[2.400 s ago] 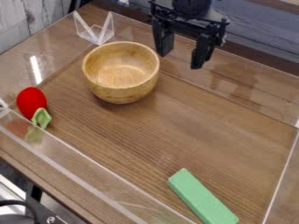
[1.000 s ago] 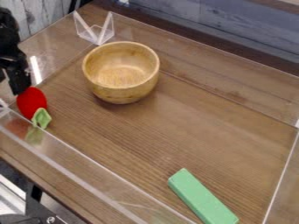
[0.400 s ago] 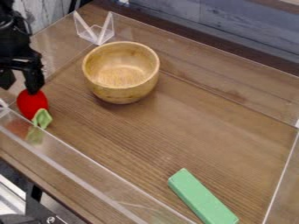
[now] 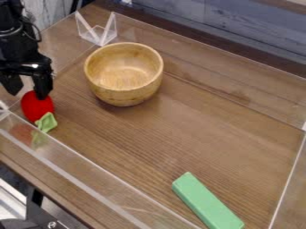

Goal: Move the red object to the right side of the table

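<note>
Right at the picture's left edge, the black jaws (image 4: 27,92) stand apart just above the red object (image 4: 38,106), overlapping its upper end; whether they touch it is hard to say from this angle. The red object is rounded and egg-like, with a pale green leafy tip pointing toward the near edge. It lies on the left part of the surface (image 4: 162,143), close to the clear acrylic wall (image 4: 89,170). Beyond it, up and to the right, sits a round, light wooden bowl (image 4: 123,75), and behind the bowl a small clear angular piece (image 4: 98,30). Well apart, near the front right, lies a flat green rectangular block (image 4: 207,202). Counted up: one red object, one bowl, one clear piece, one green block.
</note>
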`<action>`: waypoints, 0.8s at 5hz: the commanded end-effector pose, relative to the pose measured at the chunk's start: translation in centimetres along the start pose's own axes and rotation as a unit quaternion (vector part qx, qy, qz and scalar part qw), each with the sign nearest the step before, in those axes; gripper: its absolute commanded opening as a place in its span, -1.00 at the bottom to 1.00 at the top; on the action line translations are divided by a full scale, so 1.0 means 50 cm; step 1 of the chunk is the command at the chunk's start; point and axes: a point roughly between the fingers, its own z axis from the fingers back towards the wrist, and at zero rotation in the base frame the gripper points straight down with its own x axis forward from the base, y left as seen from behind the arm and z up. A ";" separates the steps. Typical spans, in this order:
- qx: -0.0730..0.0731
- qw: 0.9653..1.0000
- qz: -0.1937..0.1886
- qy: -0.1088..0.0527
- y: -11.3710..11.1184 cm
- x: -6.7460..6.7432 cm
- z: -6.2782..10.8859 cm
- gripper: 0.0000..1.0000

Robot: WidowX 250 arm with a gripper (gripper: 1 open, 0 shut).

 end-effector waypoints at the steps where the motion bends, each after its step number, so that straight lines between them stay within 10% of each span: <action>1: 0.009 1.000 -0.003 -0.012 0.002 0.013 0.014 1.00; 4: 0.011 1.000 -0.005 -0.005 0.004 0.021 0.018 1.00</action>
